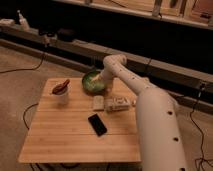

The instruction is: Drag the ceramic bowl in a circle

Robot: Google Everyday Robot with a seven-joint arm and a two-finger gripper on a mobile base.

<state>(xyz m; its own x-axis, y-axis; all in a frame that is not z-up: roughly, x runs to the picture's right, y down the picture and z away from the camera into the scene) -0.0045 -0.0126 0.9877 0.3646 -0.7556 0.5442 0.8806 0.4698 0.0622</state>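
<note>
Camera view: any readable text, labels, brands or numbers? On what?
None readable anywhere.
Small box on the table: possible print, too blurred to read.
Pale packet next to it: no legible marks.
Black phone: dark face, no lettering visible.
White cup: no lettering visible.
Claw sits at the ceramic bowl; no lettering visible on either.

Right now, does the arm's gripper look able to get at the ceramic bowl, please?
Probably yes: the gripper is at the ceramic bowl near the table's far edge, and nothing stands between them.
</note>
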